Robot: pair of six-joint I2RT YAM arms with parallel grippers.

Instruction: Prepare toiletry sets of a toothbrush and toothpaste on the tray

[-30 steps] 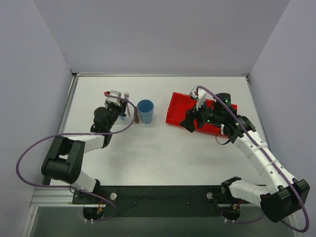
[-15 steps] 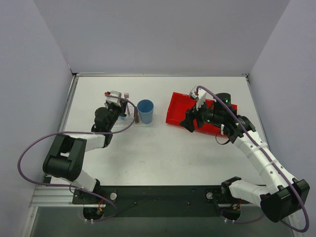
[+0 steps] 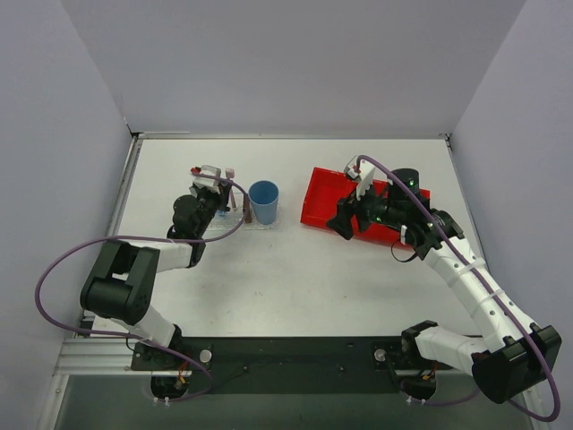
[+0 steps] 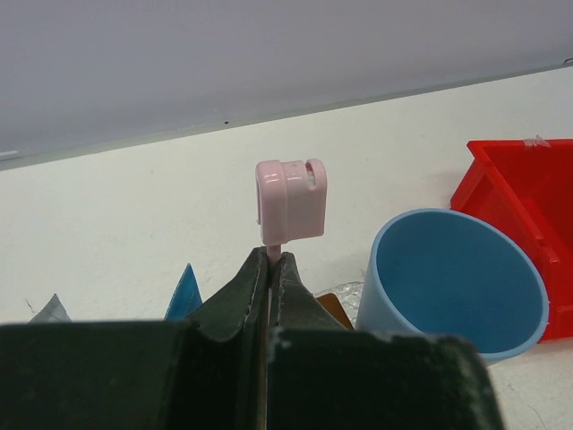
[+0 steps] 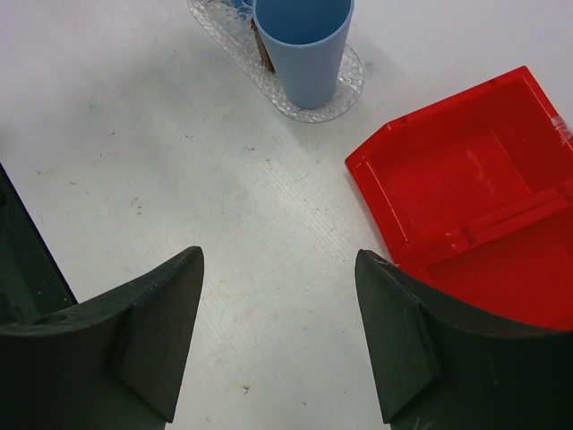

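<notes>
My left gripper [image 4: 271, 258] is shut on the thin stem of the pinkish toothbrush [image 4: 291, 199], whose capped head stands upright above the fingertips. Seen from above, that gripper [image 3: 215, 186] hangs over the left end of the transparent tray [image 3: 235, 220], with the toothbrush [image 3: 230, 172] pointing away. Below the gripper, a blue toothpaste tube [image 4: 183, 291] and a white-grey one [image 4: 49, 309] show as wedge tips. The glittery tray [image 5: 345, 85] also carries a brown block [image 4: 336, 309]. My right gripper [image 5: 277, 322] is open and empty over bare table, at the front edge of the red bin.
A blue cup [image 3: 263, 202] stands upright on the tray's right end, close to the left gripper. The red two-compartment bin [image 3: 324, 199] lies at the back right, partly under the right arm, and its compartments in the right wrist view [image 5: 466, 179] hold nothing.
The left arm's elbow has shifted slightly. Both grippers and the toothbrush have stayed where they were.
</notes>
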